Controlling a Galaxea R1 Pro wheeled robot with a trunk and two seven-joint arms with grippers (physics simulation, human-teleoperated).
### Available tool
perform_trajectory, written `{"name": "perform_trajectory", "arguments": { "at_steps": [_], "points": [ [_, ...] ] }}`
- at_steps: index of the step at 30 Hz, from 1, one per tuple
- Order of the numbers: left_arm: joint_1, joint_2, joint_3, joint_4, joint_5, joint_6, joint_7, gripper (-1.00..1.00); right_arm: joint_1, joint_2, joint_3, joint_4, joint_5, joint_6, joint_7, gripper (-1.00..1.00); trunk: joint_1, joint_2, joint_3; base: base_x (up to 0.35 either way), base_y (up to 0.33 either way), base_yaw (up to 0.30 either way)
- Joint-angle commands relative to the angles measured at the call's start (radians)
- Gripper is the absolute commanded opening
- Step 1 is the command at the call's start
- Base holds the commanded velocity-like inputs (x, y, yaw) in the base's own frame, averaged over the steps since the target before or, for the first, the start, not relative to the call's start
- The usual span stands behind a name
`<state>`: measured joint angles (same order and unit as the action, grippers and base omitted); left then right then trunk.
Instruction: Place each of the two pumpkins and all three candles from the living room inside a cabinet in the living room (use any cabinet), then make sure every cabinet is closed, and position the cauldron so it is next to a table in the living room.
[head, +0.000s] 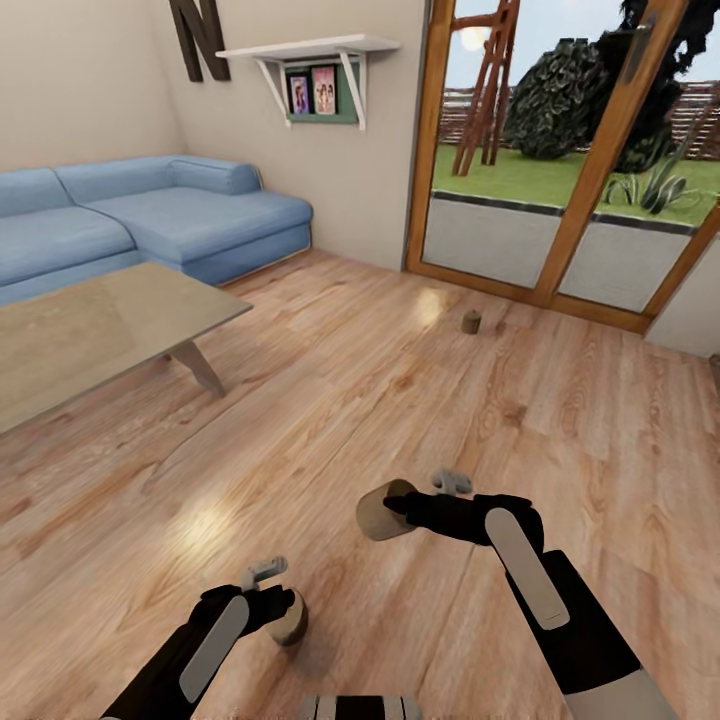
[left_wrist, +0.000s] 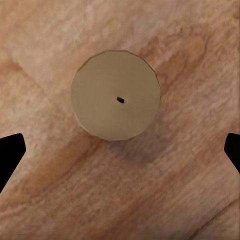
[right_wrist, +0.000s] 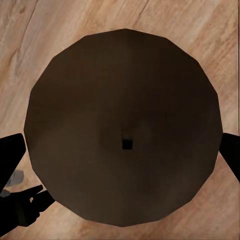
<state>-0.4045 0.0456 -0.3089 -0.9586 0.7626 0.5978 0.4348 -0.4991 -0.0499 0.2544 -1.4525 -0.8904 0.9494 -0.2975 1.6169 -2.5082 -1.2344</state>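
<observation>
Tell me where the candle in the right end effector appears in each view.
Head view: the candle is low centre, tilted, at the tips of the right end effector.
Right wrist view: its dark end face sits large between the fingers.
Left wrist view: a second candle stands on the floor.
Shared landmark: the wood floor.

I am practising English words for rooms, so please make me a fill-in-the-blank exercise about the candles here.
1. The head view shows ___ candles.
2. The right gripper holds one candle; the left gripper hangs ___ above a second candle.
3. The far candle stands near the glass ___.
Missing words: three; open; door.
</observation>
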Motion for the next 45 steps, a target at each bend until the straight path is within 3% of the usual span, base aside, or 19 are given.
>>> {"name": "perform_trajectory", "arguments": {
  "at_steps": [1, 7, 41, 45],
  "points": [
    [0.000, 0.002, -0.004, -0.002, 0.011, 0.000, 0.010, 1.00, -0.001, -0.001, 0.002, -0.001, -0.009, 0.001, -0.011, -1.00, 0.000, -0.001, -0.005, 0.000, 0.000, -0.151],
    [0.000, 0.003, -0.004, -0.003, 0.011, 0.000, 0.010, 1.00, -0.001, -0.001, 0.003, 0.001, -0.009, 0.002, -0.011, -1.00, 0.003, -0.002, -0.027, 0.000, 0.000, -0.045],
    [0.000, 0.009, -0.002, -0.009, 0.007, 0.001, 0.011, 1.00, -0.001, -0.001, 0.003, 0.004, -0.008, 0.000, -0.012, -1.00, 0.003, -0.002, -0.027, 0.075, 0.019, 0.000],
    [0.000, 0.010, -0.002, -0.010, 0.007, 0.000, 0.011, 1.00, -0.001, -0.001, 0.003, 0.003, -0.008, 0.000, -0.012, -1.00, 0.005, -0.003, -0.043, 0.001, 0.001, 0.000]
  ]
}}
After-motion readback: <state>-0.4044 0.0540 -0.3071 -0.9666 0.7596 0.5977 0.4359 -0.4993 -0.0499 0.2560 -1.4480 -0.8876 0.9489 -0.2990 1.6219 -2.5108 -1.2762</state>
